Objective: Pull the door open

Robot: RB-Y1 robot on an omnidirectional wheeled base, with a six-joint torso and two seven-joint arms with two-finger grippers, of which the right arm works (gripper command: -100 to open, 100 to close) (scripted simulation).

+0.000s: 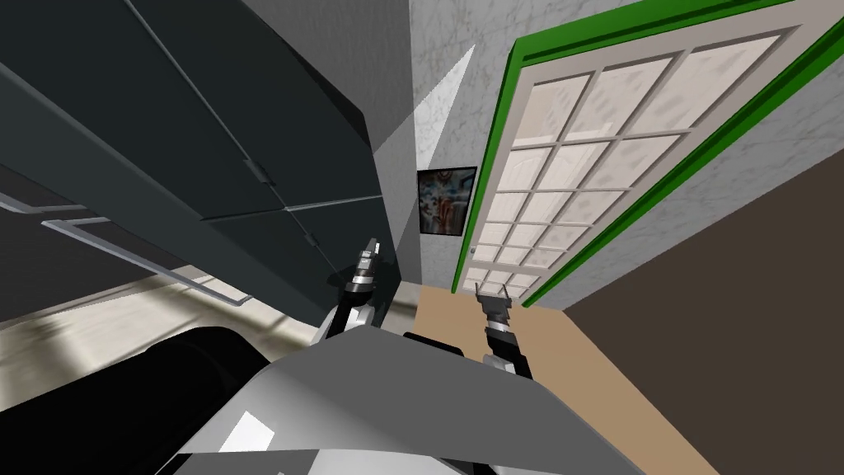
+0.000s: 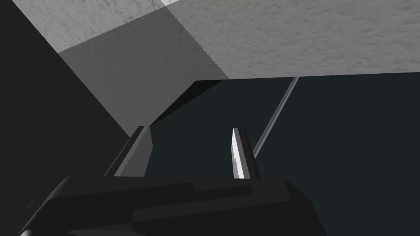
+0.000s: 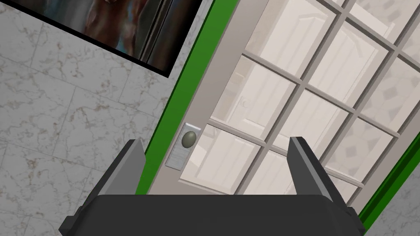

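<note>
The door [image 1: 577, 165] stands shut in its green frame [image 1: 515, 99], straight ahead of the robot and a little to its right, at the far end of a tan floor [image 1: 461, 322]; it is pale, with a grid of frosted-looking panes. Its small, round, dull knob [image 3: 188, 139] sits on a grey plate [image 3: 179, 157] at the edge nearest the frame's left post. On the marbled wall [image 3: 61, 114] just beside that post hangs a dark-framed picture [image 1: 446, 201].

The right gripper [image 3: 214, 141] points at the door's lower part, its two blades spread wide with nothing between them; from the wrist the knob shows just inside one blade, yet the claw is clearly short of the door and touches nothing.

The left gripper [image 1: 371, 246] is raised close to a tall dark cabinet [image 1: 206, 107] on the robot's left; its fingers stand apart and empty, aimed at the cabinet's front near a thin pale seam between its panels.
</note>
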